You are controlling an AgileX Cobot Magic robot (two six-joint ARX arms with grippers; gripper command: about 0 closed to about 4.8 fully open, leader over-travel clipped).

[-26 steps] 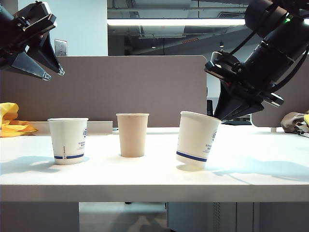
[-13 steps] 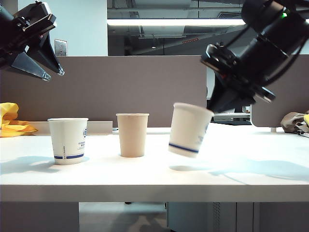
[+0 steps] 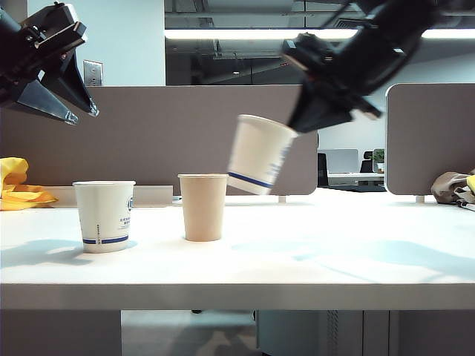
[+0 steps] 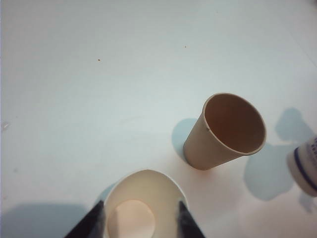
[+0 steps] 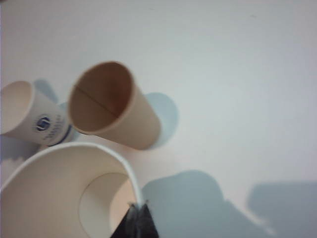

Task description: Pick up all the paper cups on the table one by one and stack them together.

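Three paper cups are in view. A white one with a blue band (image 3: 104, 215) (image 4: 141, 208) stands at the table's left, and the plain tan one (image 3: 203, 206) (image 4: 225, 131) (image 5: 111, 106) stands upright beside it. The other white cup (image 3: 258, 154) (image 5: 64, 193) hangs tilted in the air, just right of and above the tan cup's rim. My right gripper (image 3: 295, 127) (image 5: 137, 210) is shut on its rim wall. My left gripper (image 3: 74, 110) (image 4: 141, 218) hovers open, high above the left white cup (image 5: 29, 111), which shows between its fingers (image 4: 94, 220).
A grey-brown partition panel (image 3: 223, 133) runs along the back of the white table (image 3: 334, 259). Yellow cloth (image 3: 18, 189) lies at the far left, and a grey bundle (image 3: 451, 185) at the far right. The table's front edge is close to the cups.
My right gripper has carried the white cup up off the table and leftward, close to the tan cup. The left arm has stayed still.
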